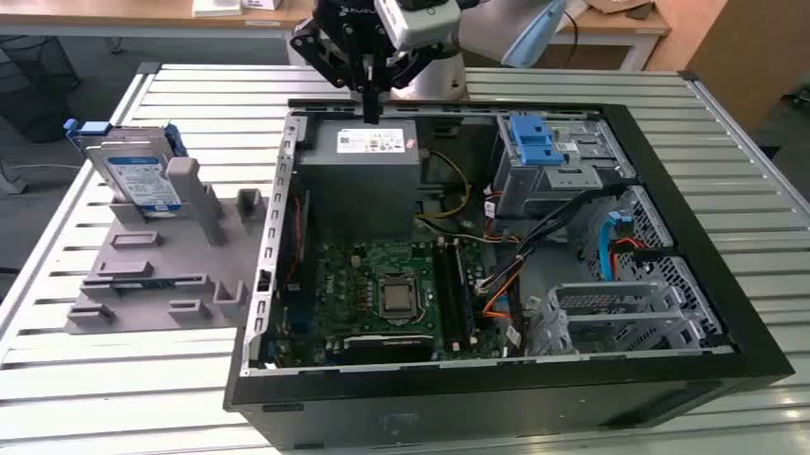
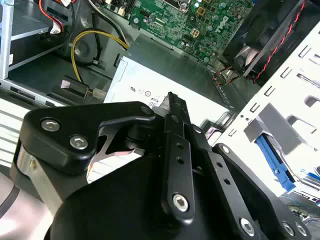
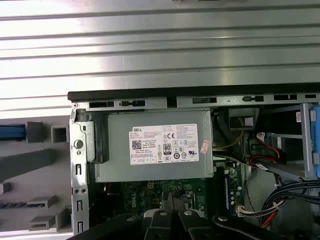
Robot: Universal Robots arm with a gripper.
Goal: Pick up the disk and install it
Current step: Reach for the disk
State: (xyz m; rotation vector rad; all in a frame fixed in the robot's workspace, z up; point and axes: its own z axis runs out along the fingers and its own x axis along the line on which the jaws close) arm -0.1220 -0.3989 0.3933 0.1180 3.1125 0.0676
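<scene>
The disk point(image 1: 142, 180) stands upright in a grey holder point(image 1: 152, 275) on the exterior view's left, beside the open computer case point(image 1: 506, 379). It is silver-grey with a white and blue label and a blue bracket around it. My gripper point(image 1: 371, 106) hangs over the far edge of the case, above the grey power supply box point(image 1: 360, 166), well to the right of the disk in the exterior view. Its fingers are shut with nothing between them. In both wrist views the shut fingers point(image 2: 172, 107) point(image 3: 172, 200) point toward the power supply box point(image 3: 157, 150).
The case lies open on a slatted metal table point(image 1: 190, 95). Inside are a green motherboard point(image 1: 386, 284), a blue latch piece point(image 1: 532, 142) on the upper drive bay, loose cables point(image 1: 570, 227) and a metal drive cage point(image 1: 620, 318) at the near right.
</scene>
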